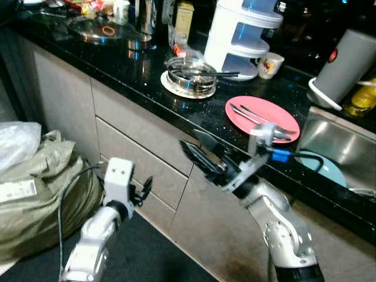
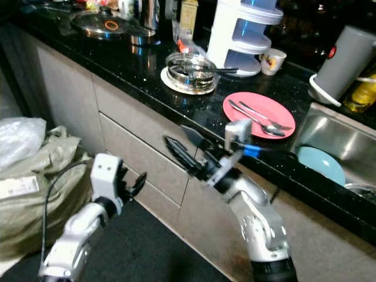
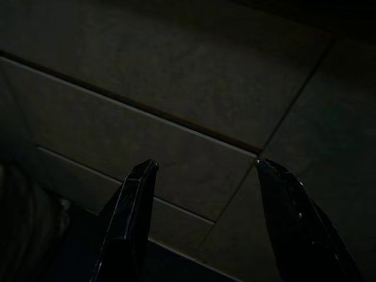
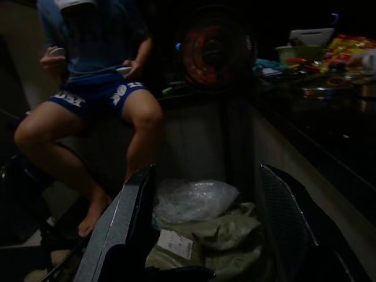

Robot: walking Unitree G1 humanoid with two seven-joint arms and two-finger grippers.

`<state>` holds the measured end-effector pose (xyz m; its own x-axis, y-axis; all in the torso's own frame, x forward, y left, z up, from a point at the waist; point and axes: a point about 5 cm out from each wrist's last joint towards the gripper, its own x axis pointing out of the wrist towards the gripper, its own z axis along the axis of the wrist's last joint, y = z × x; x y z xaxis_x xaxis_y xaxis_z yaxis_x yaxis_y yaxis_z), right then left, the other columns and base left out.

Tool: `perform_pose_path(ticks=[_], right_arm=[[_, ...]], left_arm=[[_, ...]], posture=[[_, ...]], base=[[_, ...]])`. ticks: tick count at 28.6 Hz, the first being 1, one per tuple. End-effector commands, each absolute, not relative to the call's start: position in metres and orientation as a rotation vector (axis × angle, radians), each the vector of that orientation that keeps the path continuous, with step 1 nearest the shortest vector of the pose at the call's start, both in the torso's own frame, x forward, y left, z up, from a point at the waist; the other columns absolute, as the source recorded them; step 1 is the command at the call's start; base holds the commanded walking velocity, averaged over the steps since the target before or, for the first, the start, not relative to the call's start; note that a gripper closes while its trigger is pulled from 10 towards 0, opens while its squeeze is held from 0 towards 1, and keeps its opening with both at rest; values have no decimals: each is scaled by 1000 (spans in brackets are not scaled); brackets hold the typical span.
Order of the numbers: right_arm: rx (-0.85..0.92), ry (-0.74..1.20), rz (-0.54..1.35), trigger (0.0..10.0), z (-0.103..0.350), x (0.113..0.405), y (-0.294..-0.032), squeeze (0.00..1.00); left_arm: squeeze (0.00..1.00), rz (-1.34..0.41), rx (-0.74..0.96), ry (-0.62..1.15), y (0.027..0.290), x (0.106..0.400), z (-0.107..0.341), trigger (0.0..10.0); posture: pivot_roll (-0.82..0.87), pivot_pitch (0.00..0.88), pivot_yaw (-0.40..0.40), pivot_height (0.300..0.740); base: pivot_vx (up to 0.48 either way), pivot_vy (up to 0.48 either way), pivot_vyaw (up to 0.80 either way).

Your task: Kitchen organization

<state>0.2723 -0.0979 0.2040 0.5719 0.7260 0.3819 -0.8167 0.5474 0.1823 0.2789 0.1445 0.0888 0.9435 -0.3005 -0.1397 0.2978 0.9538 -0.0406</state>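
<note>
A pink plate holding two pieces of cutlery lies near the front edge of the black counter. Left of it, a steel bowl with a utensil across it sits on a white saucer. My right gripper hangs open in front of the counter edge, below and left of the pink plate, with nothing between its fingers. My left gripper is low, open, and faces the grey drawer fronts. The sink at the right holds a blue plate.
A white stacked container, a mug and a grey jug stand at the back of the counter. A pot lid lies at the far left. Filled bags sit on the floor. A person sits beyond them.
</note>
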Motion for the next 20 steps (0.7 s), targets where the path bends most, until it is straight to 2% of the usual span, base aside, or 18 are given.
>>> perform_pose_path(ticks=[1,5,13,20], right_arm=[[311,-273,895,10000,207,275,-103,0],[205,-282,768,10000,214,290,-110,0],[26,-250,536,10000,221,310,-132,0],[-65,-239,417,10000,229,318,-151,0]], left_arm=[[0,-339,-34,152,139,277,87,10000],[0,-358,-25,152,138,275,88,10000],[0,-351,-34,152,141,272,88,10000],[0,-359,-34,145,140,272,89,10000]], posture=[[129,0,-174,740],[129,0,-174,740],[136,0,-173,740],[131,0,-170,740]], base=[[0,0,694],[0,0,536],[0,0,0],[301,0,0]])
